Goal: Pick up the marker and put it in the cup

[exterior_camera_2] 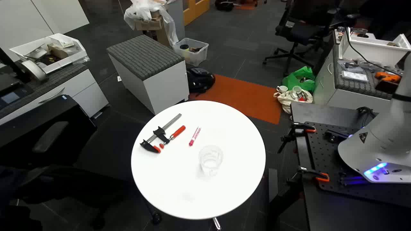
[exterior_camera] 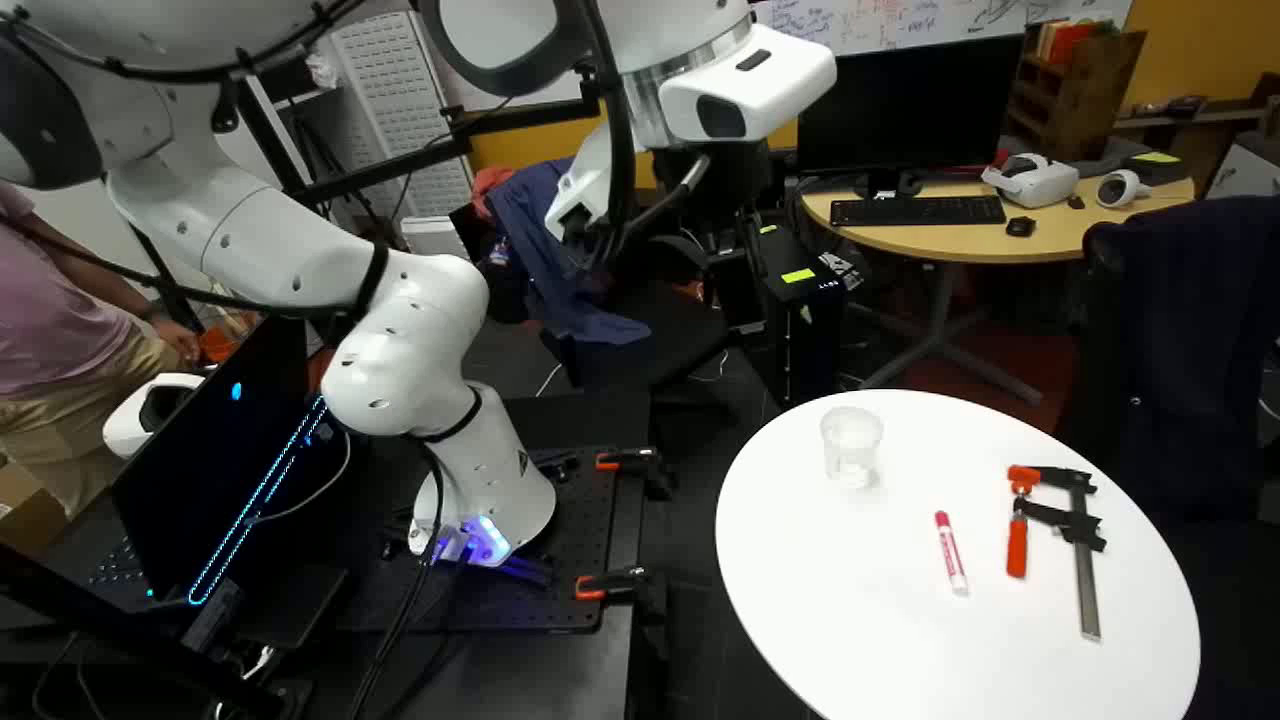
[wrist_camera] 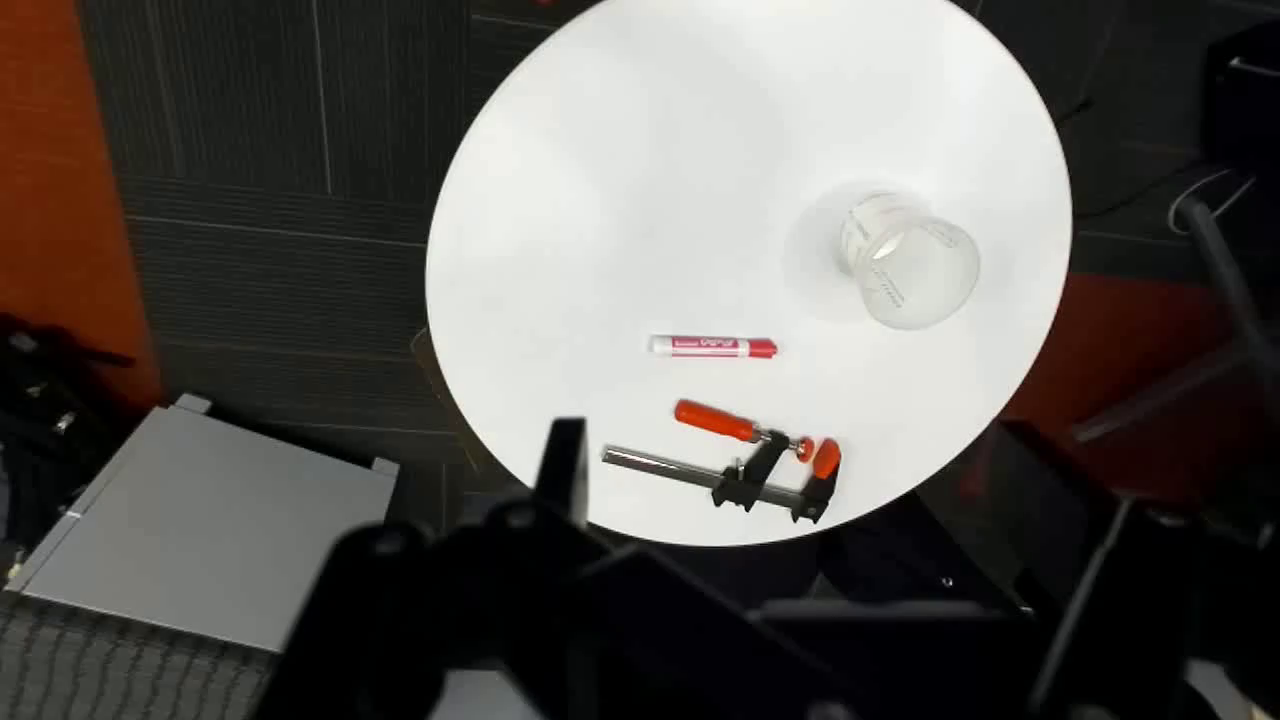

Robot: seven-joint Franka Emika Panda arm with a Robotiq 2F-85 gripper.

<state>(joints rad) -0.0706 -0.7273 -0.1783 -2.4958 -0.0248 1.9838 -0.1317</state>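
Your black two-finger gripper (wrist_camera: 790, 455) hangs high over the round white table (wrist_camera: 620, 180), its jaws spread well apart with nothing held between them. So the pick hasn't been made; by the look of it, you're at the approach. The slim red-and-white marker (wrist_camera: 712, 347) lies flat on the table, between the red-handled black-and-steel bar clamp (wrist_camera: 740, 487) and the small clear plastic cup (wrist_camera: 908, 262), nearer the clamp and touching neither. Its red cap is the end nearer the cup. The cup stands upright with its mouth up and no marker inside, so the placing hasn't been done either; both exterior views agree. What's left for you is the whole job: bring the gripper down, close on the marker, lift it, carry it across and release it inside the cup. Watch the bar clamp as you descend; the gripper could catch its handle, I'd judge, if you come in off-centre.
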